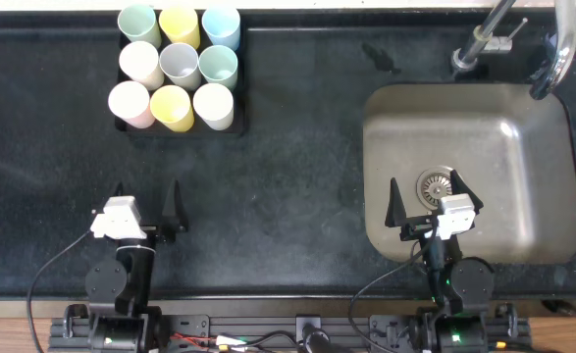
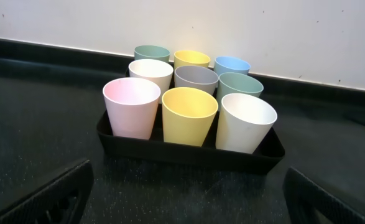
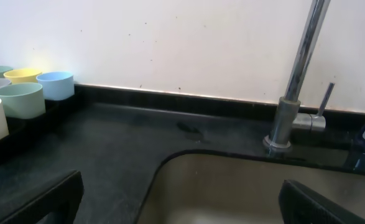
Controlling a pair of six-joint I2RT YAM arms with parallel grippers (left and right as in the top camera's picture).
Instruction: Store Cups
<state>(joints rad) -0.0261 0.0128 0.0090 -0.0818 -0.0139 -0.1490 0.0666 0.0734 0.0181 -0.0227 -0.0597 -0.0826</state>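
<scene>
Several pastel cups (image 1: 179,66) stand upright in a three-by-three block inside a black tray (image 1: 240,116) at the back left of the dark counter. The left wrist view faces them: pink cup (image 2: 131,107), yellow cup (image 2: 189,115) and white cup (image 2: 246,121) in the nearest row, tray rim (image 2: 188,155) below. My left gripper (image 1: 148,203) is open and holds nothing, well short of the tray. My right gripper (image 1: 431,197) is open too, hanging over the near side of the sink (image 1: 548,167). The right wrist view catches some cups (image 3: 20,98) far off.
A steel sink basin (image 3: 232,193) with a drain (image 1: 435,185) fills the right side. A tall tap (image 3: 294,87) and its lever stand behind it by the wall. Bare black counter (image 1: 288,186) stretches between tray and sink.
</scene>
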